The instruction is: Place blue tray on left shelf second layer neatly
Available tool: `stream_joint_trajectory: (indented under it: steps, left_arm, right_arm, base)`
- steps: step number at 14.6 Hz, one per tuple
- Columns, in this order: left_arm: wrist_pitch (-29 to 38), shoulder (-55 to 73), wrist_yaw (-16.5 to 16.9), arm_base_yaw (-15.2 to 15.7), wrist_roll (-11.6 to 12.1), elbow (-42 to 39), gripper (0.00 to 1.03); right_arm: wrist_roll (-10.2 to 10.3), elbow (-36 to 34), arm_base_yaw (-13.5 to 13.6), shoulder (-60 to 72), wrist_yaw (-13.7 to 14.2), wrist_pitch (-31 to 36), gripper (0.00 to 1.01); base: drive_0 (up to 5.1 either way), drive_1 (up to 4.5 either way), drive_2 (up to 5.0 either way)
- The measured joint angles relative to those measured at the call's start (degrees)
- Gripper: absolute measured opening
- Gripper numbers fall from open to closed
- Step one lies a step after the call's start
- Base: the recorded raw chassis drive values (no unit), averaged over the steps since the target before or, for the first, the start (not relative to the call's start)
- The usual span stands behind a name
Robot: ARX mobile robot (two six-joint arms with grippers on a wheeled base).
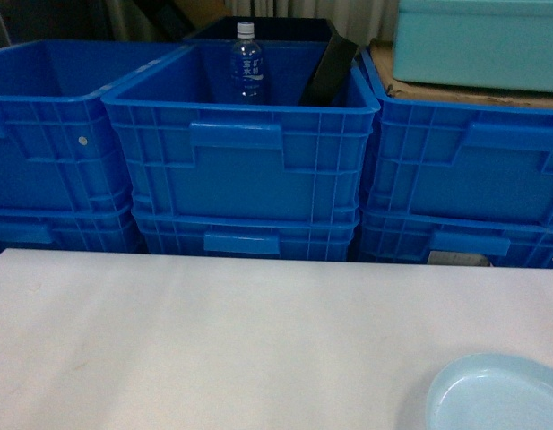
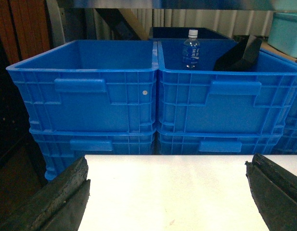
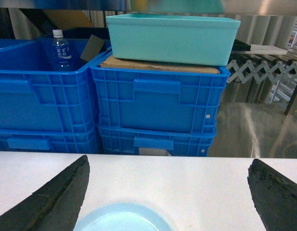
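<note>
The tray (image 3: 122, 219), pale blue, lies on the white table (image 3: 187, 183), between the right gripper (image 3: 170, 162)'s spread fingers (image 3: 57, 197) and closer to the left one. Its near part is cut off, so its long axis cannot be told. The left gripper (image 2: 170, 161) is also spread wide, with only bare table between its fingers and no tray near. The right arm is clearly nearer. Blue crates (image 1: 240, 152) stand beyond both grippers.
</note>
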Motion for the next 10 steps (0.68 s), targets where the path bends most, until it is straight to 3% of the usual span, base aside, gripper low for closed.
stream_joint_trajectory:
  steps: [10]
  left_arm:
    - [0.0,0.0,0.0,0.0,0.0,0.0,0.98]
  right_arm:
    - [0.0,0.0,0.0,0.0,0.0,0.0,0.98]
  base:
    - [0.0,0.0,0.0]
